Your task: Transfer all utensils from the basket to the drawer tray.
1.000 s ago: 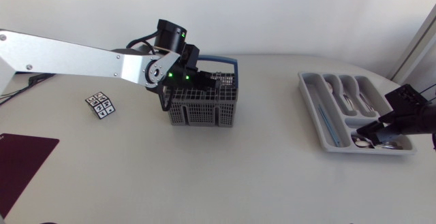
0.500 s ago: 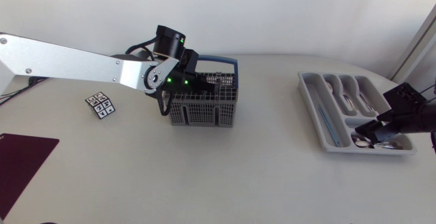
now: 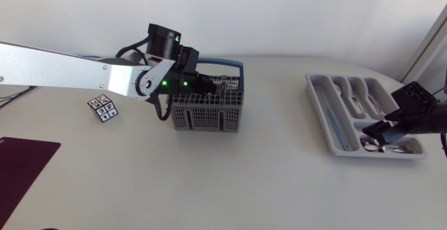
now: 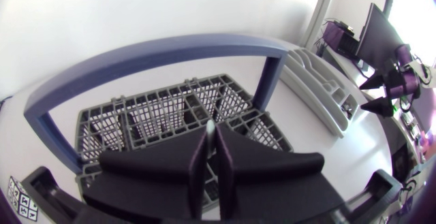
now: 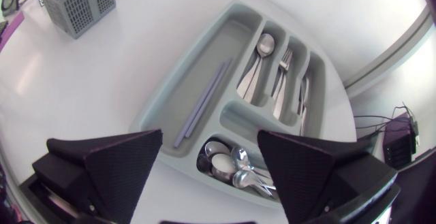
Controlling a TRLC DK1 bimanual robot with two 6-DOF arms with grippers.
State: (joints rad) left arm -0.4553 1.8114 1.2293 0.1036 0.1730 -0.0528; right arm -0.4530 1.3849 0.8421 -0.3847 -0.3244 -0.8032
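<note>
The grey mesh basket (image 3: 207, 108) with a blue handle (image 3: 230, 66) stands at the table's middle back. My left gripper (image 3: 209, 83) hangs over its compartments. In the left wrist view this gripper (image 4: 211, 159) is shut on a thin pale utensil (image 4: 210, 127), whose tip pokes up between the fingers above the basket (image 4: 157, 112). The grey drawer tray (image 3: 318, 94) lies at the right. My right gripper (image 3: 380, 133) stands open above its near end. In the right wrist view that gripper (image 5: 211, 159) hovers over the compartment with several spoons (image 5: 228, 163). The long slots hold a spoon (image 5: 262, 47), forks (image 5: 286, 74) and two lilac sticks (image 5: 204, 105).
A small black-and-white marker card (image 3: 103, 108) lies left of the basket. A dark red mat (image 3: 21, 163) covers the front left corner. The tray sits near the table's right edge.
My left arm's wrist has drawn a little to the left above the basket, its fingers staying shut. The right gripper has hardly moved.
</note>
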